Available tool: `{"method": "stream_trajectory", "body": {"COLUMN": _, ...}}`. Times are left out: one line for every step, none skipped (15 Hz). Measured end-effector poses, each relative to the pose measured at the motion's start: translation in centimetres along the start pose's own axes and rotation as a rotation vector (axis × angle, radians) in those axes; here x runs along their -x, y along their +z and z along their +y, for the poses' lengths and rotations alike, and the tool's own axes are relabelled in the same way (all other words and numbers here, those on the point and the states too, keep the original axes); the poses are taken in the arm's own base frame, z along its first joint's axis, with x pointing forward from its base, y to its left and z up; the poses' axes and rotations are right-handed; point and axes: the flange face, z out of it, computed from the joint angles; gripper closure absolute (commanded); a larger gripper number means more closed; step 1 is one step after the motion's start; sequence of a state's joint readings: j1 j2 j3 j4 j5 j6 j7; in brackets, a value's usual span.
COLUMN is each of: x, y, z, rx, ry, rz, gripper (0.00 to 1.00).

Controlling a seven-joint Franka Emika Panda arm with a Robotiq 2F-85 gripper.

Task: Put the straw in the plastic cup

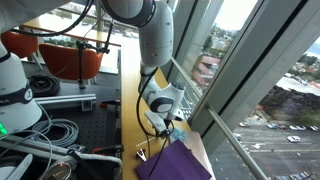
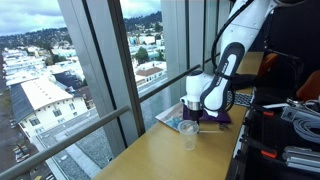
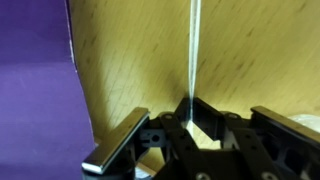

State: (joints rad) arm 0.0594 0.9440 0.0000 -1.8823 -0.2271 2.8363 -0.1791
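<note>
In the wrist view my gripper [image 3: 190, 106] is shut on a thin clear straw [image 3: 194, 50], which runs straight away from the jaws over the wooden table. In an exterior view the gripper [image 2: 193, 112] hangs low beside a small clear plastic cup [image 2: 188, 135] that stands upright on the table near the window. The gripper also shows in an exterior view [image 1: 163, 108], low over the table's window edge. The straw shows as a thin pale line in both exterior views. The cup shows in part at the right edge of the wrist view.
A purple mat [image 3: 35, 80] lies on the wooden table [image 2: 170, 160] beside the gripper, also seen in an exterior view [image 1: 175, 160]. Tall window glass and a rail [image 2: 100, 125] run close along the table. Cables and equipment [image 1: 50, 135] crowd the side away from the window.
</note>
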Motion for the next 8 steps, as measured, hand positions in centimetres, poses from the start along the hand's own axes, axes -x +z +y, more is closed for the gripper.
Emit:
{"method": "stream_trajectory", "body": {"x": -0.3, "y": 0.0, "z": -0.4, "rx": 0.02, "ry": 0.004, "rz": -0.025, "gripper": 0.97}}
{"method": "stream_trajectory", "body": {"x": -0.5, "y": -0.1, "z": -0.7, "rx": 0.042, "ry": 0.009, "rz": -0.049, "gripper": 0.97}}
{"method": "stream_trajectory", "body": {"x": -0.8, "y": -0.3, "z": -1.0, "rx": 0.063, "ry": 0.014, "rz": -0.075, "gripper": 0.97}}
{"method": "stream_trajectory", "body": {"x": -1.0, "y": -0.6, "z": -1.3, "rx": 0.084, "ry": 0.016, "rz": -0.097, "gripper": 0.97}}
{"method": "stream_trajectory", "body": {"x": -1.4, "y": -1.0, "z": -1.6, "rx": 0.106, "ry": 0.016, "rz": -0.117, "gripper": 0.97}}
{"method": "stream_trajectory", "body": {"x": -1.7, "y": -1.5, "z": -1.8, "rx": 0.124, "ry": 0.018, "rz": -0.136, "gripper": 0.97}}
{"method": "stream_trajectory", "body": {"x": -2.0, "y": -2.1, "z": -2.0, "rx": 0.139, "ry": 0.016, "rz": -0.155, "gripper": 0.97}}
{"method": "stream_trajectory", "body": {"x": -2.3, "y": -2.6, "z": -2.1, "rx": 0.147, "ry": 0.014, "rz": -0.175, "gripper": 0.97}}
